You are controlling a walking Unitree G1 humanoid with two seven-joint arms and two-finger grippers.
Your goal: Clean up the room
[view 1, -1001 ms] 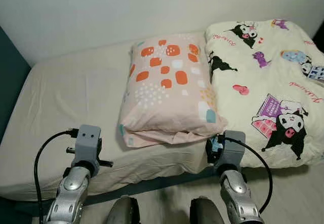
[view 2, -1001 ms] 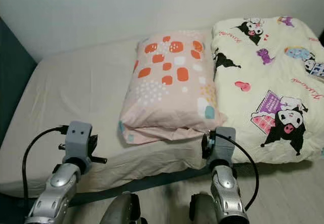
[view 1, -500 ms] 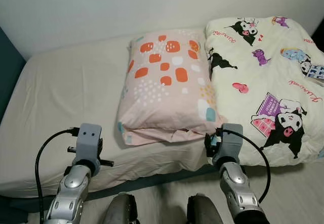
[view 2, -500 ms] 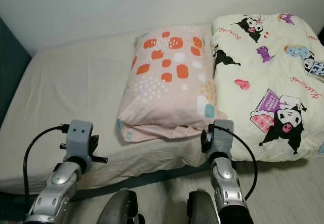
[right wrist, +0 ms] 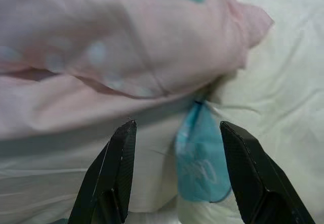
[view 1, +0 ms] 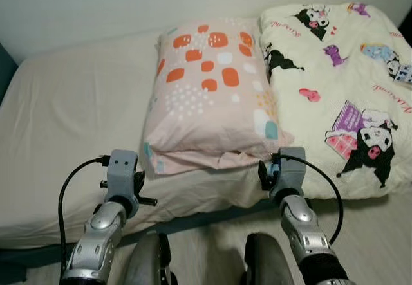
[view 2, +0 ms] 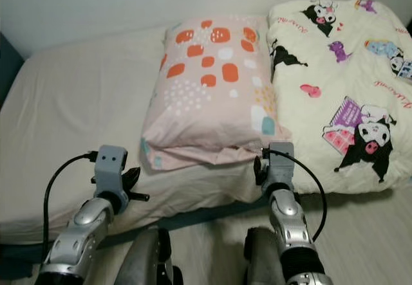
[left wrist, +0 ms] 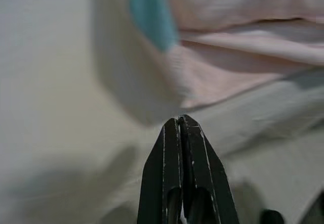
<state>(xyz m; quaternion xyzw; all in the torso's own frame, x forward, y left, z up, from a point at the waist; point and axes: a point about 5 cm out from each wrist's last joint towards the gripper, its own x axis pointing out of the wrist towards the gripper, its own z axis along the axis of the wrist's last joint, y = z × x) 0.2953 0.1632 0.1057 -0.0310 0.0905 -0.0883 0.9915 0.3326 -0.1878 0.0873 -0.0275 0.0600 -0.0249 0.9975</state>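
On the bed (view 1: pixel 71 118), the cartoon blanket (view 1: pixel 335 85) lies at 2 o'clock. The pink pillow (view 1: pixel 212 98) lies centred between both arms: right end effector (right wrist: pixel 174 176) open at its corner, likely to pick up the blue fabric there, left end effector (left wrist: pixel 183 125) closed, empty.

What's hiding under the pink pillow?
The pillow lies on the beige sheet. At its near corner a bit of blue fabric pokes out, just ahead of the open right hand. Anything deeper under it is covered.
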